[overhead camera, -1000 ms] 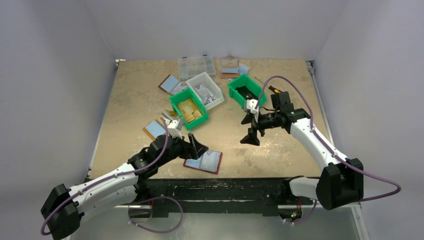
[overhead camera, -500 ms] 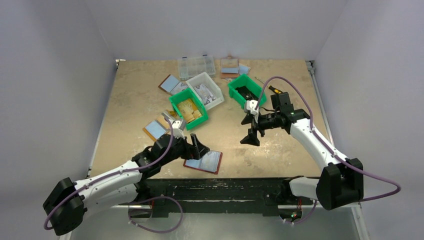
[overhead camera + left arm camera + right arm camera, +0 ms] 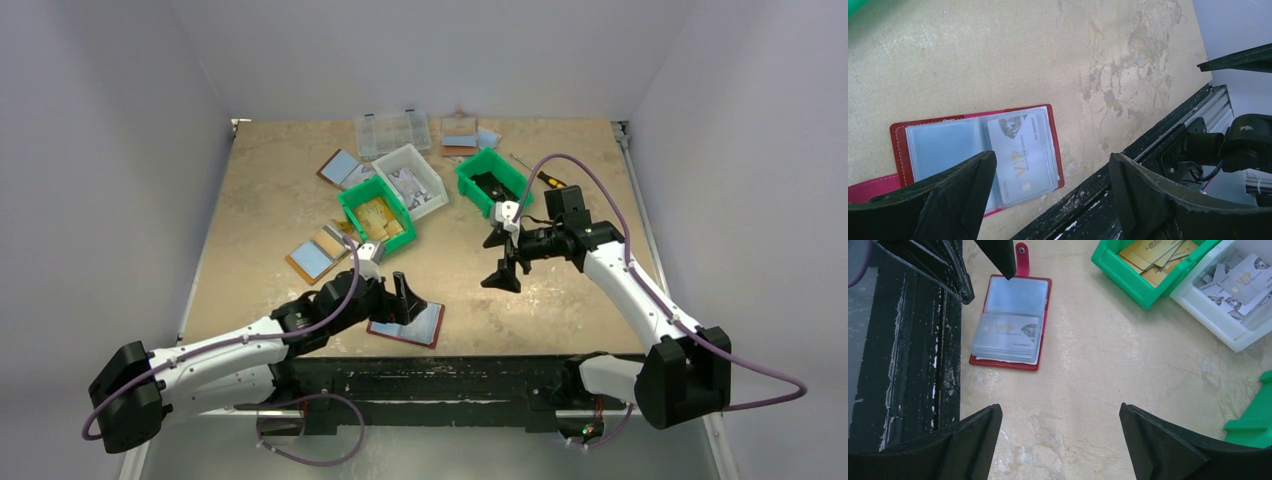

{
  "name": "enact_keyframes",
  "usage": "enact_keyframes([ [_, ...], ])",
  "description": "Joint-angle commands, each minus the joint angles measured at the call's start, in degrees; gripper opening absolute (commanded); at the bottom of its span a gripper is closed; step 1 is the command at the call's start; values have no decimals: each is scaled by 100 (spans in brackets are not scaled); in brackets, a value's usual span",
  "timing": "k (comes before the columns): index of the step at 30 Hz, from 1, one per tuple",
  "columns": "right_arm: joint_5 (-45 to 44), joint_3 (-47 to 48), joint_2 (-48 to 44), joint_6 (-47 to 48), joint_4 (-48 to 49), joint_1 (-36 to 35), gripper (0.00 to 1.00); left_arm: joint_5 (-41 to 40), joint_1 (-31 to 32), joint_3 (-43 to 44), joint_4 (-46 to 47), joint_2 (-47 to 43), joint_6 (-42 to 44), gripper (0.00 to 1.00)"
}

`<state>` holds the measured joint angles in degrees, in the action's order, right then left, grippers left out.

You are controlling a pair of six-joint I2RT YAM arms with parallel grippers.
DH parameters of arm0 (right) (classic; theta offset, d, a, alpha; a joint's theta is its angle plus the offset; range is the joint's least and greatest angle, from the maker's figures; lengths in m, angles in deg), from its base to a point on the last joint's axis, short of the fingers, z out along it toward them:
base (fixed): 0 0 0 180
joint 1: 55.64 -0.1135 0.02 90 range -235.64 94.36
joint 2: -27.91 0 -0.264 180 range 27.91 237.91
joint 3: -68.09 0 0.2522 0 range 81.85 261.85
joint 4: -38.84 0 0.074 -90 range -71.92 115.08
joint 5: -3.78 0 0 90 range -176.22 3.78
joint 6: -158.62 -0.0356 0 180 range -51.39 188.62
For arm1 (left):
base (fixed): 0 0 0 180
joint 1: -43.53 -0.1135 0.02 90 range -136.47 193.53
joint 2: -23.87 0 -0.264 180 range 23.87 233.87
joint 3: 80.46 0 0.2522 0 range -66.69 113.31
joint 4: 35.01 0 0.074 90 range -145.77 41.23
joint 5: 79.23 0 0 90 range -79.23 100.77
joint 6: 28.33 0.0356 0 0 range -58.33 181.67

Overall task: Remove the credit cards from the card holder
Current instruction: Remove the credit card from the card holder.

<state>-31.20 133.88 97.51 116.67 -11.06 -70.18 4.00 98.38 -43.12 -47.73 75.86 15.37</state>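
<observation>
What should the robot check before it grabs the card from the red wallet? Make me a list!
1. Card holder lying open, flat: ok.
2. Credit card showing inside: ok.
3. Left gripper open, close to the holder: ok.
4. Right gripper open: ok.
5. Right gripper steadying the holder: not ok, it is far off.
6. More cards underneath: cannot tell.

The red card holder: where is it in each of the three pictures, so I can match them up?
Top external: card holder low in the picture, just left of centre.
Left wrist: card holder lower left, open, partly hidden.
Right wrist: card holder upper left, open flat.
Shared landmark: the black rail bordering the near side, close beside it.
</observation>
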Motion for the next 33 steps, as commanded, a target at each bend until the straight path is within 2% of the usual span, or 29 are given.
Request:
enact_keyframes([
  [1, 35, -69, -127, 46, 157, 22, 99, -468, 202, 336, -94, 60, 81, 89],
  [10, -478, -216, -290, 47, 358, 40, 99, -1329, 786, 736, -1021, 199, 139, 89],
  [21, -557, -202, -480, -77, 413, 163, 99, -1657, 1130, 914, -1041, 350, 92, 89],
  [33, -543, -248, -639, -49, 419, 224, 99, -2715, 1905, 1830, -1888, 1488, -68, 90],
])
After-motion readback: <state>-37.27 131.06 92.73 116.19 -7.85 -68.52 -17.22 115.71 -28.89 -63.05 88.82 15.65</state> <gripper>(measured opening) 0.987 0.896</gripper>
